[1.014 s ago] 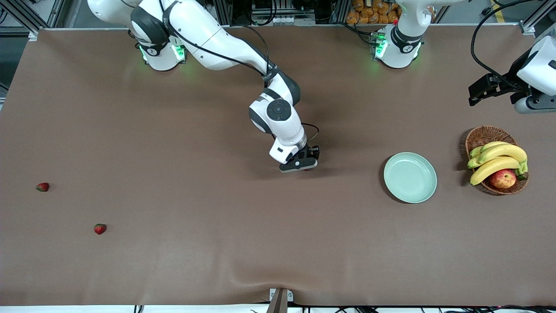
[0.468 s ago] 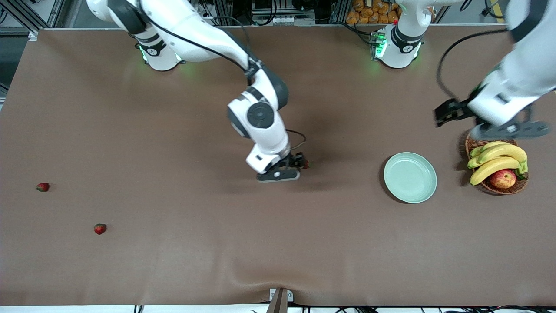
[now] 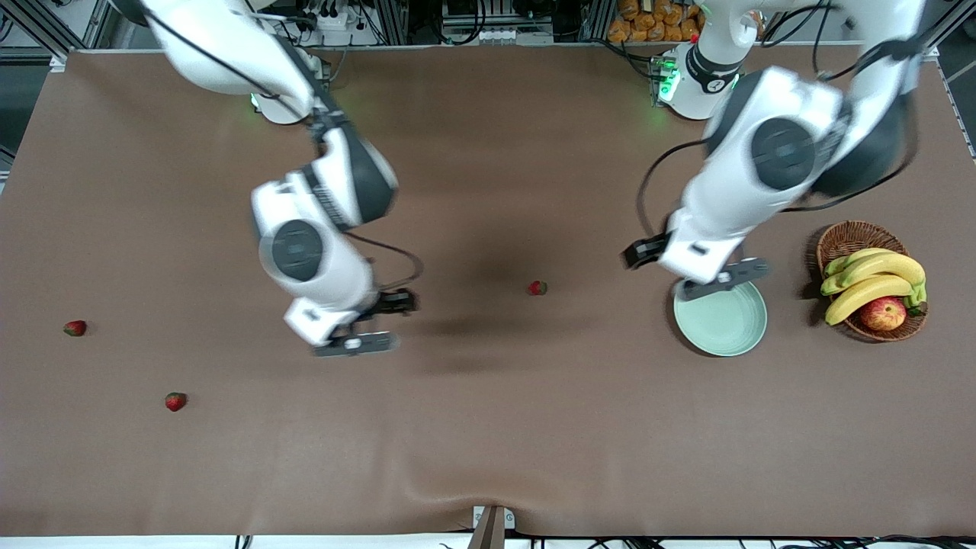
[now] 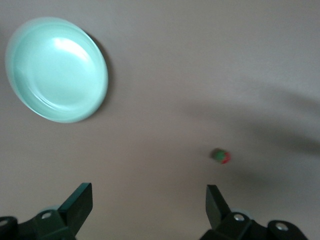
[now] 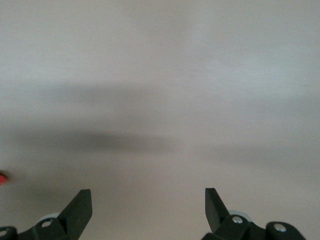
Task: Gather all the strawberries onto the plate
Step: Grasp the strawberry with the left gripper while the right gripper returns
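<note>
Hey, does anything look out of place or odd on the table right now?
Nothing is spilled or damaged. All three strawberries lie loose on the table, none in the plate. The left tool is open over the plate's rim; the right tool is open over bare table.

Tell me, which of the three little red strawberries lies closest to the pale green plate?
The small red strawberry alone mid-table lies closest to the round pale mint-green plate. The other two strawberries sit at the right arm's end.
</note>
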